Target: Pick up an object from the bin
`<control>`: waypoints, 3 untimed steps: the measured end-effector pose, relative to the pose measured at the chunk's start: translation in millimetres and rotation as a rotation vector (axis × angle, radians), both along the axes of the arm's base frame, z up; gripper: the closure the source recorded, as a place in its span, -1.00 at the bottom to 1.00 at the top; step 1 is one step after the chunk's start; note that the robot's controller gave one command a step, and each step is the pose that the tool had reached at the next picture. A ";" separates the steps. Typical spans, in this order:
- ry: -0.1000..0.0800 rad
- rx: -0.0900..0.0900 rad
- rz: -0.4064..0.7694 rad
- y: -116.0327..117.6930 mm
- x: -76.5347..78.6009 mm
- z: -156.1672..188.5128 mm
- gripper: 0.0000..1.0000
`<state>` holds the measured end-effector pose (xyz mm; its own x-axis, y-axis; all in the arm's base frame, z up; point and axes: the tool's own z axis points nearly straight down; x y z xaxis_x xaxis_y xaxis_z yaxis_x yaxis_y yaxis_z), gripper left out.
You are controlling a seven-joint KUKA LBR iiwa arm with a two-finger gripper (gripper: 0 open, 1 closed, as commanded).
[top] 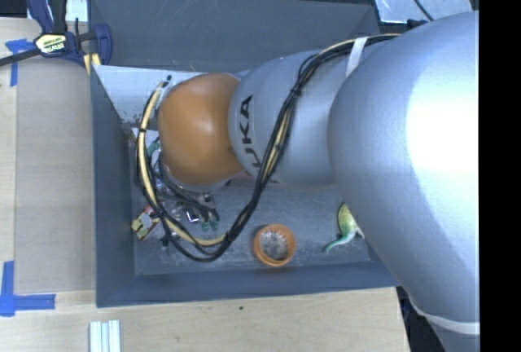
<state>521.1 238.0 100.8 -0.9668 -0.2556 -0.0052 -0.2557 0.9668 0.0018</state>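
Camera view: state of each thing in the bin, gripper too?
orange-rimmed round thing: lies loose on the bin floor by the view's lower wall, rim up, apart from the gripper.
yellow-green thing: on the floor further right, partly hidden by the arm.
gripper: low in the bin's left part, under the orange wrist cover; whether it holds anything can't be told.

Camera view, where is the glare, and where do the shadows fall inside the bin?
In the camera view, the strongest sheen lies on the silver arm at the right. The orange cover carries a soft highlight. Shade gathers on the bin floor beneath that cover. The orange round cup and the yellow-green piece lie in even light.
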 end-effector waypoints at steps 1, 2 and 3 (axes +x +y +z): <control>-0.002 -0.002 0.016 -5.9 7.6 -32.4 -1.00; -0.005 0.002 0.089 -22.3 0.8 -29.6 1.00; -0.005 0.002 0.088 -22.3 0.8 -29.6 1.00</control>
